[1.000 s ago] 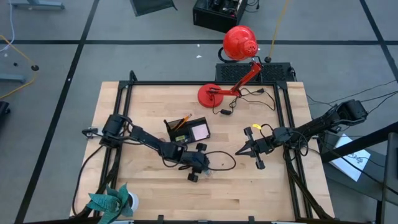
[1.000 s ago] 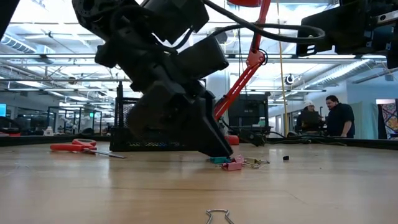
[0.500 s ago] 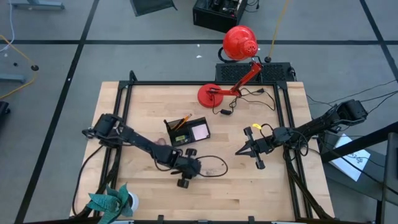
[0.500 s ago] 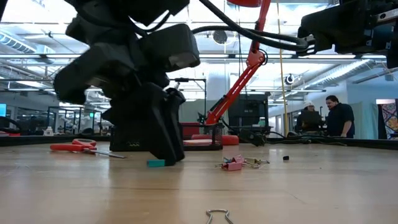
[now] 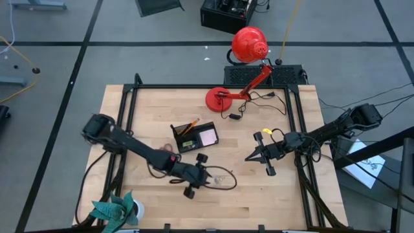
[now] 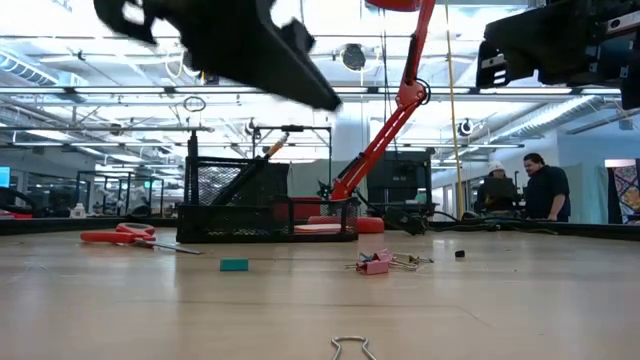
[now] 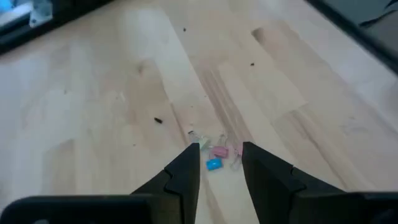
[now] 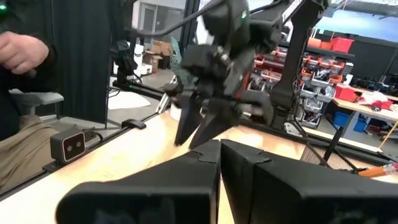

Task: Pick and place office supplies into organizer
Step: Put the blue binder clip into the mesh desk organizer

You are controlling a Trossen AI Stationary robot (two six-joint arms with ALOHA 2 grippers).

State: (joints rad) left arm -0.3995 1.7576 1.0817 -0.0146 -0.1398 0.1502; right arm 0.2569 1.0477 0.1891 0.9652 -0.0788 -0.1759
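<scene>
My left gripper [image 7: 221, 158] hangs open above the table's middle [image 5: 206, 176], high in the low view [image 6: 325, 98]. Below and ahead of its fingertips lie a small blue bit [image 7: 213, 164] [image 6: 234, 265] and pink clips [image 7: 219, 151] [image 6: 375, 264], flat on the wood. The black organizer [image 5: 194, 137] [image 6: 265, 205] stands farther back, with a pink notepad [image 5: 207, 136] and an orange pencil [image 5: 189, 125] in it. The red-handled scissors [image 6: 130, 238] lie on the table left of it. My right gripper [image 5: 248, 157] [image 8: 221, 152] waits shut at the right, raised and holding nothing.
The red lamp [image 5: 249, 45] stands with its round base [image 5: 218, 98] and cord at the far edge. A teal plant [image 5: 116, 210] sits at the near left corner. A wire clip [image 6: 350, 347] lies near the front edge. People [image 6: 530, 190] stand beyond the table.
My left gripper has drawn back toward the table's left along the wood, then risen clear of it, tipping more level. A teal bit has slid left with it, away from the pink clips, and now lies alone on the table.
</scene>
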